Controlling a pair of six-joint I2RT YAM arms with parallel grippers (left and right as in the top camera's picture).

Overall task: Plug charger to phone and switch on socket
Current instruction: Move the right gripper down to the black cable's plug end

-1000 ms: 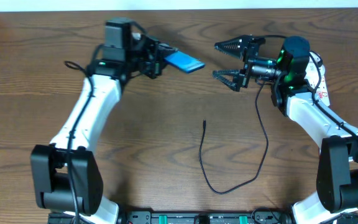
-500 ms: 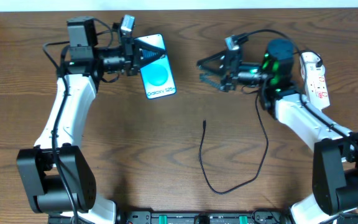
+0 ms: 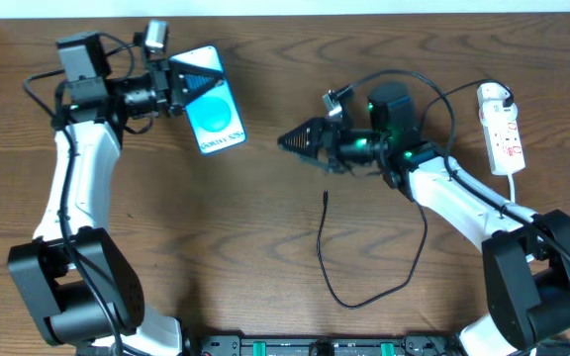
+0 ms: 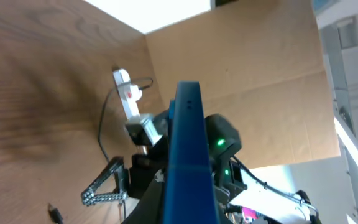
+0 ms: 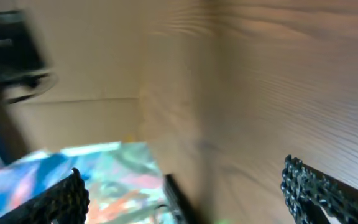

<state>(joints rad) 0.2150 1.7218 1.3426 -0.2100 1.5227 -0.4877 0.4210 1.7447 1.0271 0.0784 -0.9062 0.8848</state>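
Observation:
The phone (image 3: 213,115), its blue screen facing up, is held tilted above the table at the back left, with my left gripper (image 3: 184,85) shut on its upper end. In the left wrist view the phone (image 4: 188,149) shows edge-on between the jaws of that gripper (image 4: 188,210). The charger (image 3: 323,252) lies loose on the wood, its small tip (image 3: 325,198) pointing away from me. My right gripper (image 3: 298,143) hovers just behind that tip, pointing left. In the blurred right wrist view it (image 5: 188,198) stands wide open and empty. The white socket (image 3: 501,127) lies at the far right.
The charger's cable loops down to the front (image 3: 349,302) and back up under my right arm. The socket (image 4: 127,93) also shows in the left wrist view, with the right gripper's fingers (image 4: 104,186) below it. A cardboard wall stands at the right side of the table.
My left arm has swung left, carrying the phone and turning its screen upward. My right arm has swung left and toward the front, from near the socket to above the charger's tip.

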